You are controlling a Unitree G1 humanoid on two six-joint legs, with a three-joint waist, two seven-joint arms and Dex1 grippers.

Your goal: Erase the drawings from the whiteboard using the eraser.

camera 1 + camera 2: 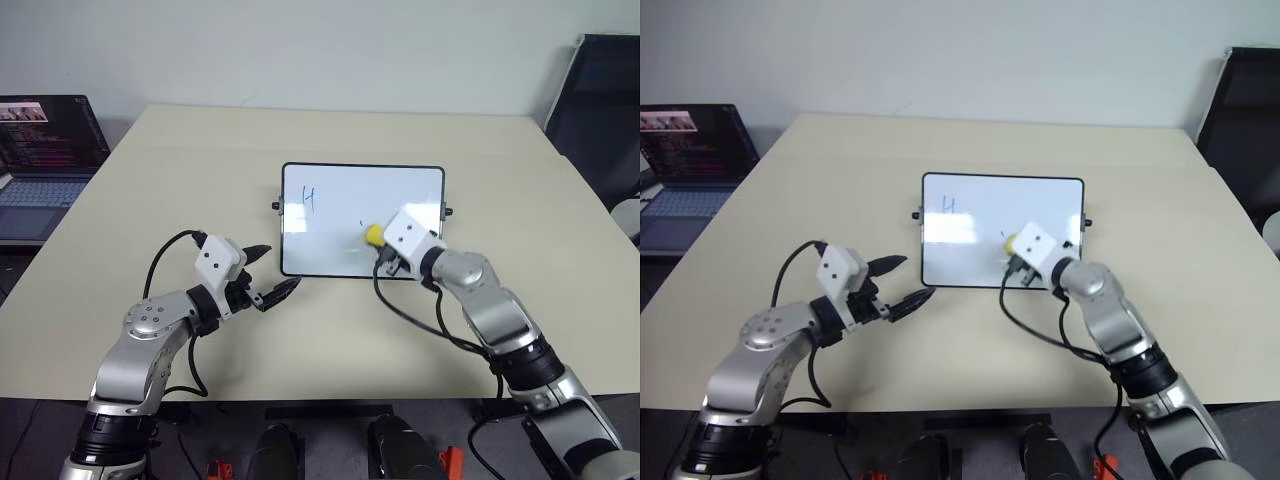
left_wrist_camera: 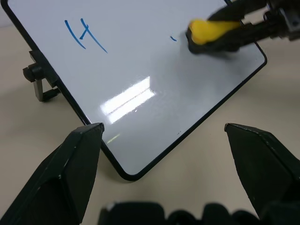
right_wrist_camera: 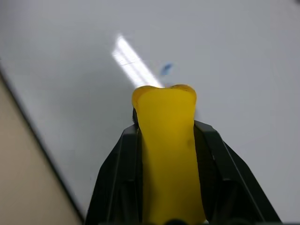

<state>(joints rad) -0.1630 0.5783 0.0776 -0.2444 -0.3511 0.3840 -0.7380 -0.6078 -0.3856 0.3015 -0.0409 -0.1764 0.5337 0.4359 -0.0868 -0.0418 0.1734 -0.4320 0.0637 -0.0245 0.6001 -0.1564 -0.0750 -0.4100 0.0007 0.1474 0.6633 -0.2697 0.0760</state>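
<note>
Right gripper (image 3: 166, 187): we pinch the yellow eraser (image 1: 373, 235) on the whiteboard (image 1: 340, 185), a small blue mark (image 3: 165, 70) just beyond.
Left gripper (image 1: 272, 275): jaws wide, at the board's 7 o'clock corner.
Blue "H" (image 1: 309, 198): board's 10 o'clock.

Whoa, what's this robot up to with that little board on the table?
It is wiping marker drawings off a whiteboard. Its right claw is shut on a yellow eraser, held over the right part of the board, next to a tiny blue mark. A blue "H" near the board's upper left is untouched. The left claw is open and holds nothing, near the board's lower left corner.
</note>
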